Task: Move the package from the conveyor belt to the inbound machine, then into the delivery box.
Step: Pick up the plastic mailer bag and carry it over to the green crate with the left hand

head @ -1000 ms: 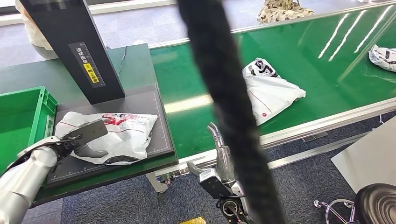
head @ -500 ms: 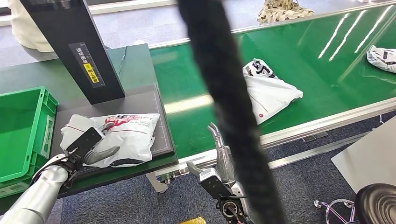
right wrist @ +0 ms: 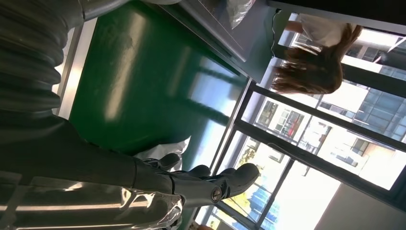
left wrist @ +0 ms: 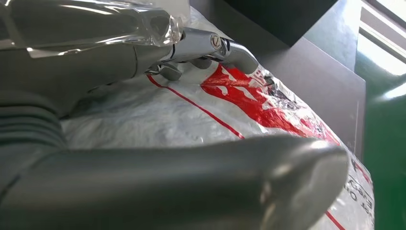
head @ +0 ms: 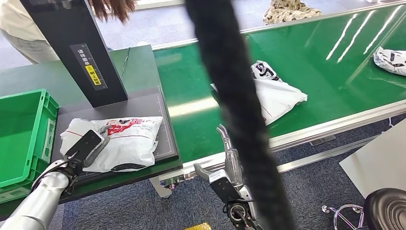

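Scanner plate (head: 163, 120): L hand (head: 86, 146) fingers closing on package (head: 127, 139); R hand (head: 229, 163) empty, fingers straight.

The robot's left arm (head: 36, 203) is a smooth, shiny silver tube. Its left hand (head: 85, 148) has a flat black back and grey fingers. In the left wrist view the thumb (left wrist: 191, 187) is thick and dark grey, the cover (left wrist: 28, 129) is grey with ribs, and one finger (left wrist: 210, 45) has a shiny metal part with a small screw. The right hand (head: 225, 167) is grey and silver, with black parts lower down.
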Action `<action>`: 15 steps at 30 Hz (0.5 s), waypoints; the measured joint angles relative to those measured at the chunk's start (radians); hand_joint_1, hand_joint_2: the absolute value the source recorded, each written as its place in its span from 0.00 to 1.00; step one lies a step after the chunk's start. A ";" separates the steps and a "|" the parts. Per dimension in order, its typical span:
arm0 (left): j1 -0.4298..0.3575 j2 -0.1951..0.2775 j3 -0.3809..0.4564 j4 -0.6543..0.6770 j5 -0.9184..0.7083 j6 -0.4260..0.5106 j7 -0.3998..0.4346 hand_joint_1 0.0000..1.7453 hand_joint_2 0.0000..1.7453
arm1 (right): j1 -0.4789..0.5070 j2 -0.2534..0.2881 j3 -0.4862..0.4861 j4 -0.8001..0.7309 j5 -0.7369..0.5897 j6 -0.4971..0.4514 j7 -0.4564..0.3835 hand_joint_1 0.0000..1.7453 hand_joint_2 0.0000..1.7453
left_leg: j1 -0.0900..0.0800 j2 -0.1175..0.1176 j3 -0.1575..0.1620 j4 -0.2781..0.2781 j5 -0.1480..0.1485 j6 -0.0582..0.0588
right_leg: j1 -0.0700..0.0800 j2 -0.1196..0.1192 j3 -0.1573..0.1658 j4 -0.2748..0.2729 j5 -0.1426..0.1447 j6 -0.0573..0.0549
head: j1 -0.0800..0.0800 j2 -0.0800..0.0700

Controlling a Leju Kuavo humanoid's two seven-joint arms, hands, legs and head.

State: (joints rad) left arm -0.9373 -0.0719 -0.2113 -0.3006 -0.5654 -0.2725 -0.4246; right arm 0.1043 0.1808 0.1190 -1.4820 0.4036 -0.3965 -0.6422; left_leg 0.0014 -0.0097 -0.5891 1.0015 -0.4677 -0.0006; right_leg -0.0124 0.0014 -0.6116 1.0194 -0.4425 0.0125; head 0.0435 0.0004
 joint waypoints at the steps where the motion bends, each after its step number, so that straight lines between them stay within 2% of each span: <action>1: 0.000 0.002 0.001 0.000 0.000 0.002 0.002 0.00 0.00 | 0.000 0.000 -0.001 0.000 -0.002 0.001 -0.001 0.00 1.00 | 0.000 0.000 0.000 0.000 0.000 0.000 | 0.000 0.000 0.000 0.000 0.000 0.000 | 0.000 0.000; 6: 0.000 0.007 0.007 0.000 -0.004 0.013 0.006 0.00 0.00 | 0.000 0.000 -0.004 0.000 -0.005 0.003 -0.007 0.00 1.00 | 0.000 0.000 0.000 0.000 0.000 0.000 | 0.000 0.000 0.000 0.000 0.000 0.000 | 0.000 0.000; 10: 0.000 0.010 0.009 0.000 -0.016 0.037 0.017 0.00 1.00 | 0.000 0.000 -0.005 0.000 -0.006 0.003 -0.010 0.00 1.00 | 0.000 0.000 0.000 0.000 0.000 0.000 | 0.000 0.000 0.000 0.000 0.000 0.000 | 0.000 0.000; 15: -0.004 0.011 0.008 0.000 -0.056 0.080 0.063 0.00 1.00 | -0.001 0.000 -0.005 0.000 -0.012 0.003 -0.012 0.00 1.00 | 0.000 0.000 0.000 0.000 0.000 0.000 | 0.000 0.000 0.000 0.000 0.000 0.000 | 0.000 0.000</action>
State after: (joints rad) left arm -0.9410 -0.0607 -0.2029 -0.3006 -0.6212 -0.1926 -0.3618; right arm 0.1033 0.1808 0.1137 -1.4820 0.3921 -0.3938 -0.6540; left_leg 0.0014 -0.0097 -0.5890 1.0015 -0.4677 -0.0006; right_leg -0.0124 0.0014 -0.6116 1.0195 -0.4425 0.0125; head 0.0436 0.0004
